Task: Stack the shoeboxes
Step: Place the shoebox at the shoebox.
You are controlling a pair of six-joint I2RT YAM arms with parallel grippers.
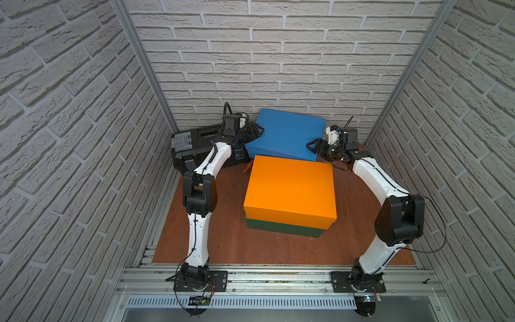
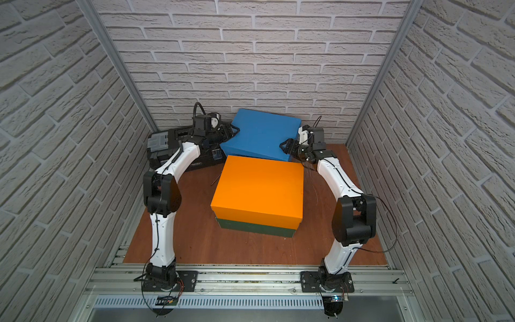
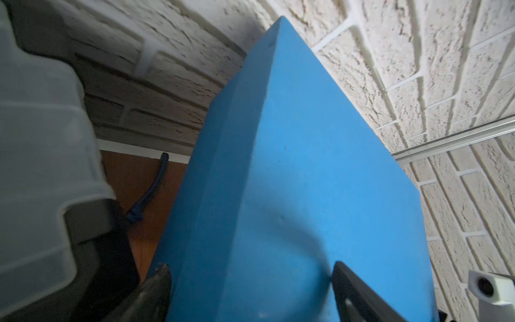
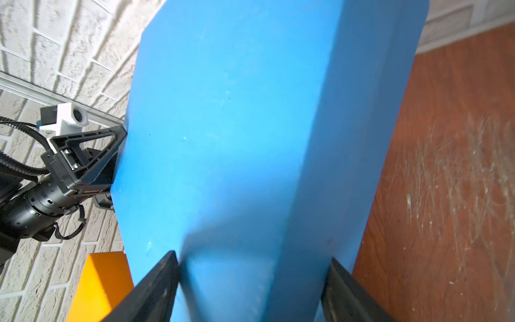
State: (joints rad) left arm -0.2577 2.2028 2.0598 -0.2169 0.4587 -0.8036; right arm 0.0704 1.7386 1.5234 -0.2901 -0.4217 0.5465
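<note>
The blue shoebox (image 1: pixel 287 133) (image 2: pixel 262 133) is held up at the back, just behind the other two shoeboxes. My left gripper (image 1: pixel 255 132) (image 2: pixel 232 131) is shut on its left end, which fills the left wrist view as the blue shoebox (image 3: pixel 292 181) between the jaws of the left gripper (image 3: pixel 250 292). My right gripper (image 1: pixel 313 146) (image 2: pixel 287 145) (image 4: pixel 250 287) is shut on its right end, denting the lid (image 4: pixel 237 125). The orange shoebox (image 1: pixel 289 189) (image 2: pixel 259 186) (image 4: pixel 100 278) lies on the dark green shoebox (image 1: pixel 284 228) (image 2: pixel 256 227) mid-floor.
A black toolbox (image 1: pixel 192 147) (image 2: pixel 164 145) with grey latches (image 3: pixel 41 167) stands at the back left under my left arm. An orange-handled screwdriver (image 1: pixel 243 172) (image 2: pixel 220 178) lies beside the stack. Brick walls close in three sides of the wooden floor (image 1: pixel 223 245).
</note>
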